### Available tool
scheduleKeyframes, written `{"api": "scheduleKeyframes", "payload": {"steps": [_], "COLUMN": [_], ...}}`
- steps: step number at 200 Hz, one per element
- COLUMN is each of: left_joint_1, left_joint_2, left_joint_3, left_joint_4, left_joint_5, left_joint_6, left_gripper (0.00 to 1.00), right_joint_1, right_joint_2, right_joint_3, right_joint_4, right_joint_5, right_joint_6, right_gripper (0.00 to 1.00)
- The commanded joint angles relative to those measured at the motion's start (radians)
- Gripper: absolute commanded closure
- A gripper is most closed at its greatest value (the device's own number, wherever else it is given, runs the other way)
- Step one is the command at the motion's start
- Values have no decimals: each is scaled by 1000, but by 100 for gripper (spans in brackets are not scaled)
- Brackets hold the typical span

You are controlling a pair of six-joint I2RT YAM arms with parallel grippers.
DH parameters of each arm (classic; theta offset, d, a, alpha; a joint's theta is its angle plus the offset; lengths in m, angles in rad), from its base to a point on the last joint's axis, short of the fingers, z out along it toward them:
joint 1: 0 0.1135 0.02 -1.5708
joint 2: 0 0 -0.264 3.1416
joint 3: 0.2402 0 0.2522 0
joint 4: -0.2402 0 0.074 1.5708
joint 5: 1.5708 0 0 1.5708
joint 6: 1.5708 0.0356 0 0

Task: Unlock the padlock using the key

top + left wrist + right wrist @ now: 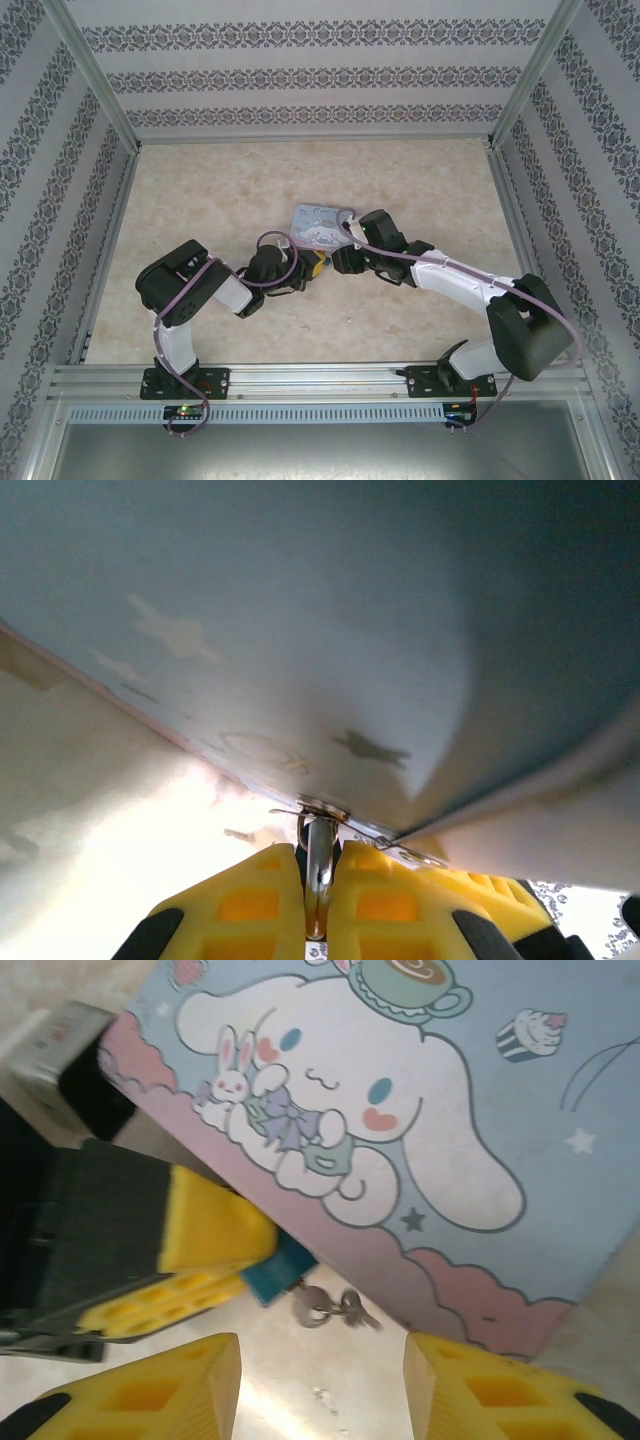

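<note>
White arms (455,283), perhaps purple cables (430,262), yellow grippers (322,1360)

A beige, marbled table (220,180) is enclosed on three sides by patterned walls (300,70). Near its middle a pastel-blue tin (318,226), printed with cartoon animals and pink clouds, is seen lying lid up.

padlock (270,1275) half hidden, key (322,1306) perhaps blurred

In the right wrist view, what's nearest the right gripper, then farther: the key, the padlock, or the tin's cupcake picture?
From the right gripper:
1. Tiny grey metal key, straight ahead.
2. Small teal metal padlock, slightly left.
3. Printed cupcake on the pastel-blue tin, far upper right.
</note>
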Motion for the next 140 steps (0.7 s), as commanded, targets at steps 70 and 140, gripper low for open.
{"api": "scheduleKeyframes", "payload": {"steps": [70,140], "left_joint_1": [8,8], "left_joint_2": [-102,-112], "left_joint_3": [11,21], "left_joint_4": [-75,-93], "left_joint_5": [45,57], "left_joint_6": [13,20], "left_gripper": [100,100], "right_joint_1": [148,164], "right_joint_2": [95,165], "right_joint_3": [-4,40], "right_joint_4": [24,40], "right_joint_5": [242,270], "right_joint_6": [-190,-196], "right_gripper": [66,68]}}
